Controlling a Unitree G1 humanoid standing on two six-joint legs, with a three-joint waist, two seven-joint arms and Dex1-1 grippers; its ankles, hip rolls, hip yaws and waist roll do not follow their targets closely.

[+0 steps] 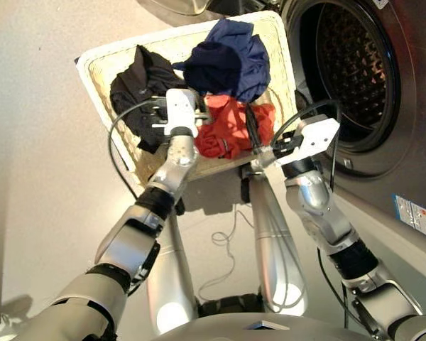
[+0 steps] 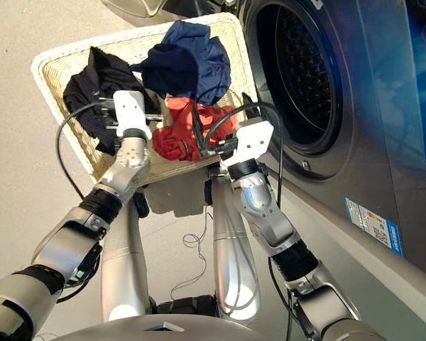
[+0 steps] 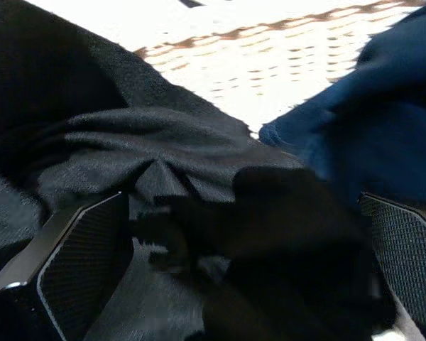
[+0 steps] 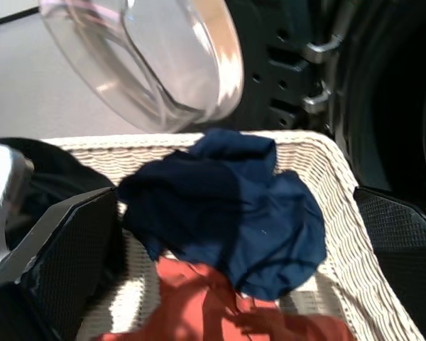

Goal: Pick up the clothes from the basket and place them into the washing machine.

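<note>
The left gripper (image 3: 234, 234) was spread wide over the black garment (image 1: 138, 89), nothing clasped. The coral garment (image 1: 231, 124) and navy garment (image 1: 227, 60) lay in the basket (image 1: 99, 60). The right gripper (image 4: 234, 270) was parted, empty, beside the washing machine (image 1: 383, 85).

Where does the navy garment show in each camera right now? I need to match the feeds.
Left eye: navy garment, upper centre, in the basket.
Right eye: upper centre.
Left wrist: right edge.
Right wrist: centre.
Shared landmark: the cream wicker weave beside it.
</note>
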